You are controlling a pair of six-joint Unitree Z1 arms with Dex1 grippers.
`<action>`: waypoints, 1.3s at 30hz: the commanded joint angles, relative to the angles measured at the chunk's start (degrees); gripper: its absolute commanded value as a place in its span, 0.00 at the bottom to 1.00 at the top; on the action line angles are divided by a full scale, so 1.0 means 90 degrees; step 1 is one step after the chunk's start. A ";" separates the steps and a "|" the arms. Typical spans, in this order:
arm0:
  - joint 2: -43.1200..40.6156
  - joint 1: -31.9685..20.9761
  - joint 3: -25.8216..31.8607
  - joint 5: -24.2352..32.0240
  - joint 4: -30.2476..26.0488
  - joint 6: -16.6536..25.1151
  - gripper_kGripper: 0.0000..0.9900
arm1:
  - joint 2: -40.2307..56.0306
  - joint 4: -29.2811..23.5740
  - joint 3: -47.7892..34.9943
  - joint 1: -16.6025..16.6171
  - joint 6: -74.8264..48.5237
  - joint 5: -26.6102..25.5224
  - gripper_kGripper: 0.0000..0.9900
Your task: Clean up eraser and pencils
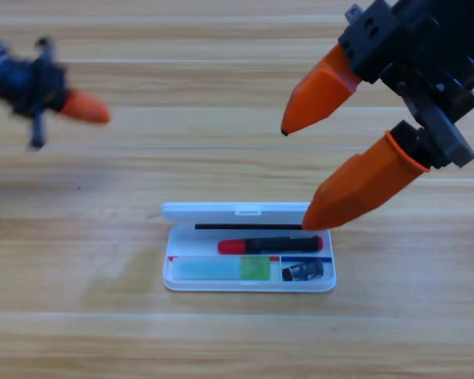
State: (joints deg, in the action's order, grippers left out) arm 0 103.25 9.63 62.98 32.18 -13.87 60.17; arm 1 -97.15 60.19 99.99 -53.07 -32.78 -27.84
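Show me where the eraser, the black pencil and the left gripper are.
eraser (303,272), high view, middle of the block.
black pencil (280,244), high view, on its black barrel.
left gripper (85,108), high view, on its orange jaws.

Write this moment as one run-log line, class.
white plastic case: open | red-ended black pencil, blue-and-green flat block, black eraser: inside | left hand: upper left | right hand: open, above case
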 commanded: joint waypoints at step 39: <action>0.1477 0.2845 0.0951 -0.0675 -0.1037 -0.1051 0.00 | 0.0003 -0.0223 -0.0192 -0.0129 0.0029 -0.0130 0.97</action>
State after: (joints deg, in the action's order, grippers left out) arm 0 116.78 32.86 74.06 26.72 -24.17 51.58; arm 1 -97.15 60.08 99.99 -53.07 -32.78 -27.84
